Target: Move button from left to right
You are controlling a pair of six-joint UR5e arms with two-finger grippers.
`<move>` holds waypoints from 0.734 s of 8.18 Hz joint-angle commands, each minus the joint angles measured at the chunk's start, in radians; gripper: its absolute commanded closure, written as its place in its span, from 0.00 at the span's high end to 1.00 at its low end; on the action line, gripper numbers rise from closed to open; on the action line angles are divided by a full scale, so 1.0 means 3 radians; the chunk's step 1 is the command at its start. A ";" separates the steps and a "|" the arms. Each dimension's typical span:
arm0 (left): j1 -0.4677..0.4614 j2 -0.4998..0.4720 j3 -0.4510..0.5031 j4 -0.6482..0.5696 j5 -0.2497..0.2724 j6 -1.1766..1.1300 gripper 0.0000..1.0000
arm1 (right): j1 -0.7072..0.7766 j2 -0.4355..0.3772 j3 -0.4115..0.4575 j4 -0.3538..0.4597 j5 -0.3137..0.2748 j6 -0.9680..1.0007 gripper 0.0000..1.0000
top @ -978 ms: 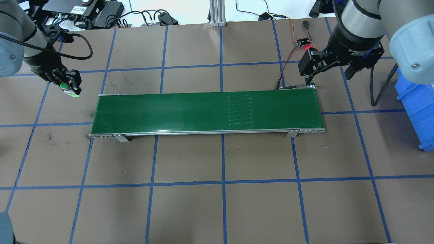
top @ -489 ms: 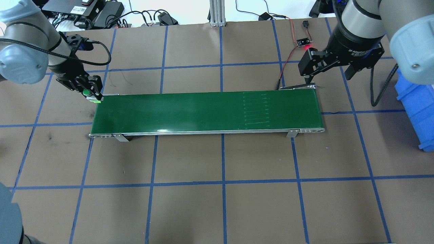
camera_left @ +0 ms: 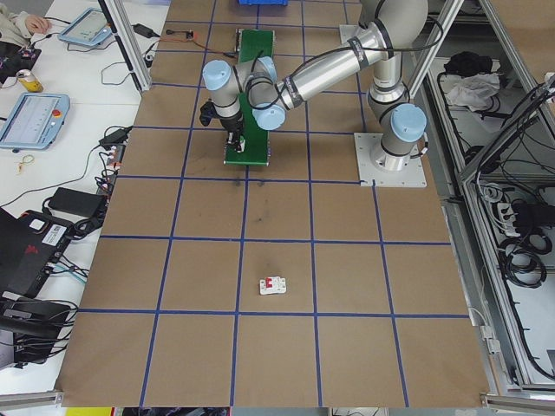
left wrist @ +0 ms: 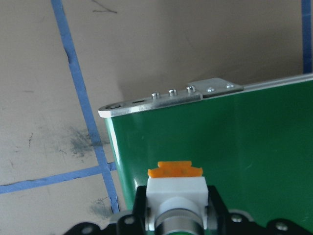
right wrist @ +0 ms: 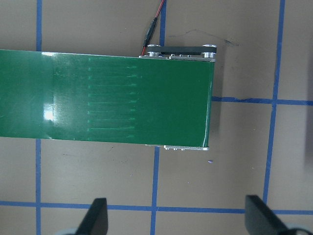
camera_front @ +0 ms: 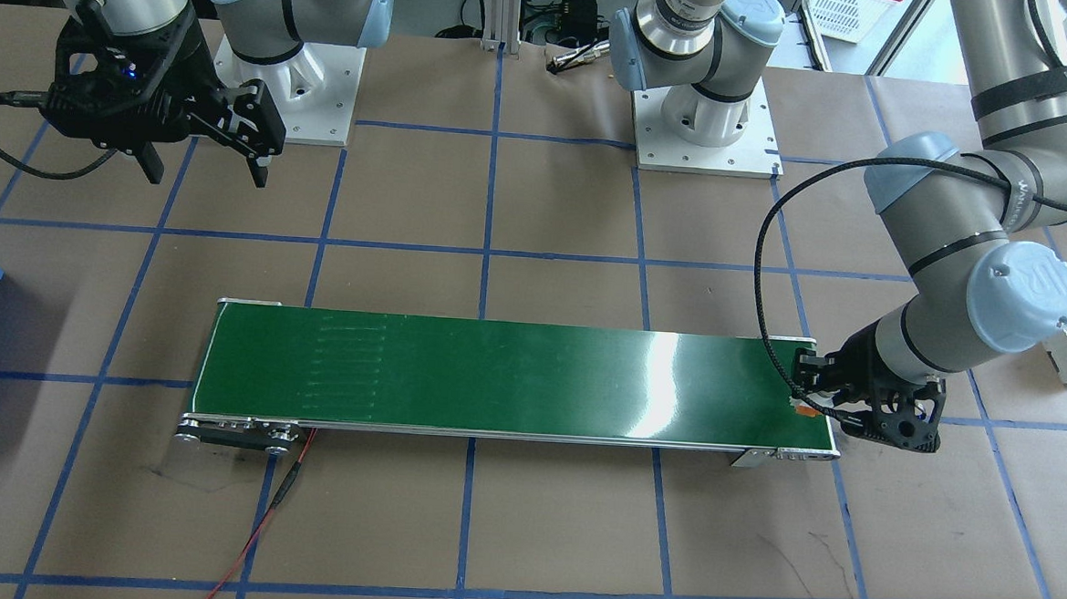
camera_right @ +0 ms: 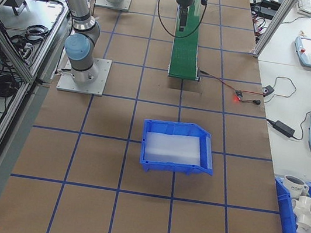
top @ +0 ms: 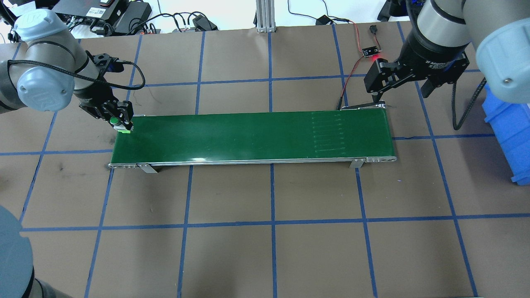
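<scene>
Brown paper crossed by blue tape lines covered the table (top: 265,256), and a green belt (top: 248,134) lay across its middle. Cables and power bricks sat along the table's far edge beyond the belt. The left gripper (top: 120,122) hung over the belt's left end, clamped on the button (left wrist: 176,196), whose orange end pointed out over the green surface. The right gripper (top: 383,85) hovered past the belt's right end, fingers spread wide. A blue bin (camera_right: 177,146) sat beyond that same end.
</scene>
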 commanded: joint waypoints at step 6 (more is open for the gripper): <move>-0.0435 0.0539 -0.0083 -0.0841 -0.0027 -0.1316 1.00 | 0.0005 -0.0001 -0.0025 -0.0036 -0.0032 -0.0017 1.00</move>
